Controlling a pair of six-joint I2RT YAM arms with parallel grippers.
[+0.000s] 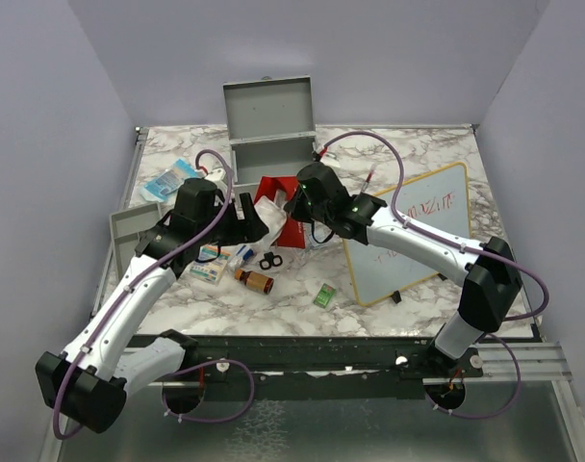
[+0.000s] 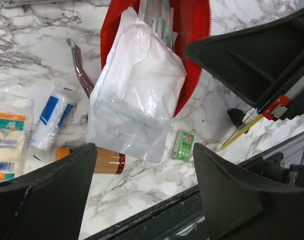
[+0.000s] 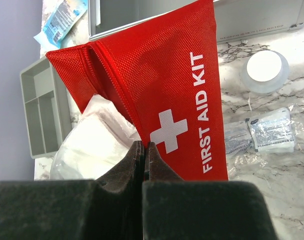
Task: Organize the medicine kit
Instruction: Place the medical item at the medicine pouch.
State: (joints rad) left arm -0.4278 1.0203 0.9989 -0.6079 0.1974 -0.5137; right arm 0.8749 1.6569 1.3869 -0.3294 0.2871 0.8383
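While the right gripper (image 3: 143, 146) pinches the red pouch (image 3: 157, 70), the left gripper (image 2: 143, 150) stands open, empty. Unsupported, the plastic bag (image 2: 137, 95) may slide out.

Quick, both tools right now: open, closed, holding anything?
Left tool: open, jaws wide over the clear plastic bag, gripping nothing.
Right tool: closed, pinching the edge of the red first aid pouch.

White-marbled desk (image 1: 437, 154) carries wood-framed whiteboard (image 1: 408, 231) right, shallow grey divided tray (image 1: 129, 226) left, light blue packet (image 1: 170, 180), small amber bottle (image 1: 255, 280), two black rings (image 1: 269, 261), small green packet (image 1: 323, 295), red fabric FIRST AID KIT pouch (image 3: 167, 80) touching clear bag of white dressings (image 2: 134, 100).
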